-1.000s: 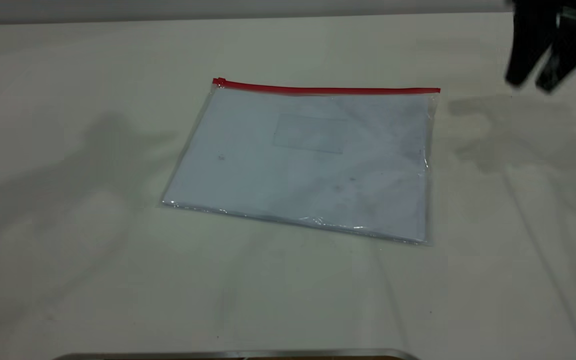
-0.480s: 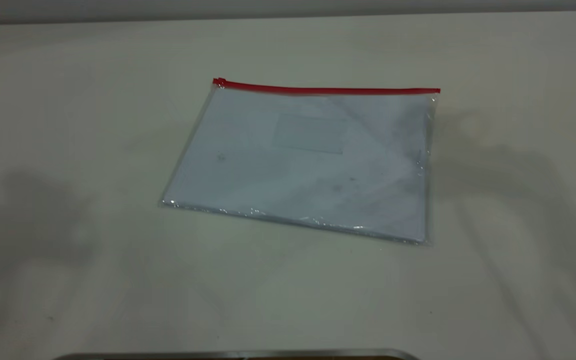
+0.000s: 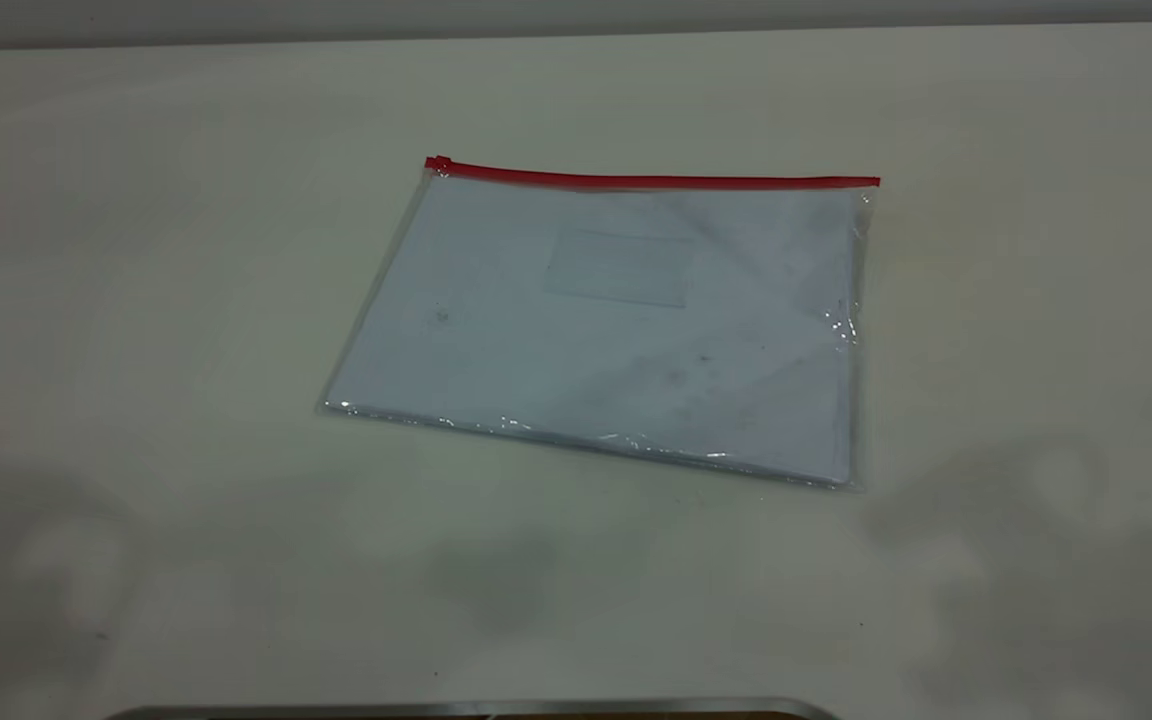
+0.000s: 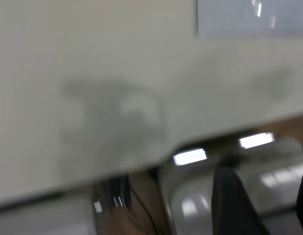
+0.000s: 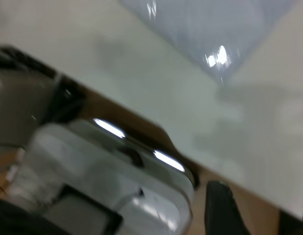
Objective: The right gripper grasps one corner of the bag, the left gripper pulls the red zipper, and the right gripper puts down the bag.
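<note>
Exterior view shows us the bag [image 3: 606,320] lying flat near the middle of the table [image 3: 136,250], with the red zipper [image 3: 656,181] running along its far edge and the small slider [image 3: 439,163] sitting at the left end of that strip. White paper sheets [image 3: 536,350] fill the clear pouch almost edge to edge. We see neither arm from this camera, only soft shadows on the tabletop.

Each wrist camera catches just a dark sliver of its own tool: the left gripper [image 4: 239,205] and the right gripper [image 5: 222,210], both off past the near edge of the table and well apart from the bag. We cannot tell how far either one is open, and neither has hold of anything.

We judge the slick plastic as the main risk: a pinch at a corner could slide off or push the flat bag across the table instead of lifting it. If the corner hold is weak, a pull on the slider may drag the whole bag along.
</note>
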`<state>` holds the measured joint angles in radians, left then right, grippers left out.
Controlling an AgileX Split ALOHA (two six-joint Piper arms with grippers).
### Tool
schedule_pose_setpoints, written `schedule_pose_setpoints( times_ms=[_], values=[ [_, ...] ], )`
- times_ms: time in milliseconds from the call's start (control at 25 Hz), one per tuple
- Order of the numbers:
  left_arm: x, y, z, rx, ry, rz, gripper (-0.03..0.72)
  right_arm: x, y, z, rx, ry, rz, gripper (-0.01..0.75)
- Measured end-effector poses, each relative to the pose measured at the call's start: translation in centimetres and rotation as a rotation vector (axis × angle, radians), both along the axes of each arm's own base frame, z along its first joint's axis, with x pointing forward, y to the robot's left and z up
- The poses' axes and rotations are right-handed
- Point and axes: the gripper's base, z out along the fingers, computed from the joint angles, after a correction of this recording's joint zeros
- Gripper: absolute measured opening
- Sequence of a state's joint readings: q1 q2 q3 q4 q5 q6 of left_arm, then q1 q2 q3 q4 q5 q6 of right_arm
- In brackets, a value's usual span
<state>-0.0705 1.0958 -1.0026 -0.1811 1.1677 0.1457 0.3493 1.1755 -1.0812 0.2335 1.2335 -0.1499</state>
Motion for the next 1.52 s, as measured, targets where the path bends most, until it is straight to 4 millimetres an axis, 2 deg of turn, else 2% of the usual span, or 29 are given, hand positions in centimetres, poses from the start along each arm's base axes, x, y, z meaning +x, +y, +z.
schedule_pose_setpoints(
  times_ms=[160, 280, 440, 560, 1080, 1520],
  values=[
    [-3.1, 0.3, -5.0, 0.009, 0.167, 0.032, 0.389, -3.4, -2.1, -3.4, -0.116, 0.037, 0.003, 0.435],
    [-5.9, 0.6, -8.0, 0.032, 0.247, 0.034, 0.389, -5.6, -3.6, -6.0, -0.194, 0.052, -0.032, 0.435],
    [-8.5, 1.0, -9.7, 0.057, 0.209, 0.037, 0.389, -7.5, -5.0, -9.4, -0.239, 0.044, -0.108, 0.435],
    [-9.4, 1.2, -9.2, 0.058, 0.097, 0.043, 0.389, -8.6, -5.4, -10.7, -0.24, 0.037, -0.133, 0.435],
    [-14.7, 1.9, -6.9, 0.054, -0.314, 0.055, 0.388, -8.8, -5.4, -10.8, -0.222, 0.038, -0.136, 0.435],
    [-18.8, 2.1, -6.7, 0.028, -0.58, 0.064, 0.388, -8.8, -5.4, -10.8, -0.222, 0.039, -0.136, 0.435]
  ],
)
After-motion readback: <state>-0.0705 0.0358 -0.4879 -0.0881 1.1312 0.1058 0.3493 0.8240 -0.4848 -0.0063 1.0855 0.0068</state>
